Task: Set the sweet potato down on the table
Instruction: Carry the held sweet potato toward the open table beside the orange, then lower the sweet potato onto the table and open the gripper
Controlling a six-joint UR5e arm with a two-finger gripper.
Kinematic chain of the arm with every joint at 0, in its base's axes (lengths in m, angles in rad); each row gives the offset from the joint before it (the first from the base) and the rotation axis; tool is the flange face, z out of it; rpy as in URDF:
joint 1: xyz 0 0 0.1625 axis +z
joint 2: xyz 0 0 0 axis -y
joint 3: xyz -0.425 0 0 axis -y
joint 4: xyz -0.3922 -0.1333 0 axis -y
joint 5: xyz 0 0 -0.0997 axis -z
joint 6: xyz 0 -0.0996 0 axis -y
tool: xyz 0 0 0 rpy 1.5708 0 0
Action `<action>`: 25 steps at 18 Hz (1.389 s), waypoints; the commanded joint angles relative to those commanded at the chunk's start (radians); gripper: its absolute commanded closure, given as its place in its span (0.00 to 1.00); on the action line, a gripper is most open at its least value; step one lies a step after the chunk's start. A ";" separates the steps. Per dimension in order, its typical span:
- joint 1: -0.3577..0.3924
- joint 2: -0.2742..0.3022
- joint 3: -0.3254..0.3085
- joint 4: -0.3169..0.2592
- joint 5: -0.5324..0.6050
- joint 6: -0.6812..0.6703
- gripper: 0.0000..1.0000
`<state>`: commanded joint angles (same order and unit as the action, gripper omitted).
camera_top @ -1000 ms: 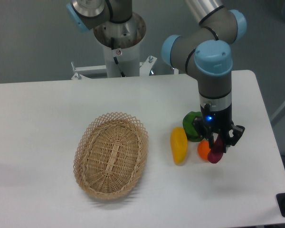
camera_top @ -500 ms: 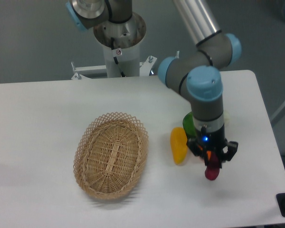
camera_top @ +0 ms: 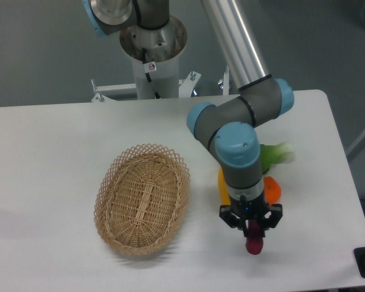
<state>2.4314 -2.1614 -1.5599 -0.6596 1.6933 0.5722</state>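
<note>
In the fixed camera view, the sweet potato is seen clamped between the fingers of the gripper, hanging end-down with only its lower, rounded part showing below the fingertips; the upper part is hidden inside the pincer. The pincer is therefore narrowed onto the tuber, and the wrist is pointed down at a slant, which is judged to suit a vertical lowering onto the table. The tuber is held over a bare white patch near the front edge, to the right of the wicker basket and just in front of the other produce, so that it can presumably be set down without knocking anything. Whether its tip is touching the tabletop cannot be told from this angle. Behind the arm, the yellow fruit is mostly hidden, the orange is seen just beside the wrist, and a green vegetable lies further back. The release is judged not yet made, since the tuber is directly below and within the fingers.
</note>
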 joint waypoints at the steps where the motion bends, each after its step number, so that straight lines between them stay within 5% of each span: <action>1: -0.012 0.005 -0.017 0.003 0.009 0.000 0.55; 7: -0.023 -0.024 -0.006 0.005 0.060 -0.006 0.55; 11: -0.022 -0.046 0.009 0.009 0.083 0.274 0.55; 18: 0.005 -0.049 -0.012 0.014 0.086 0.503 0.55; 25: 0.017 -0.058 -0.026 0.015 0.144 0.528 0.54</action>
<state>2.4482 -2.2197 -1.5861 -0.6443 1.8377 1.0999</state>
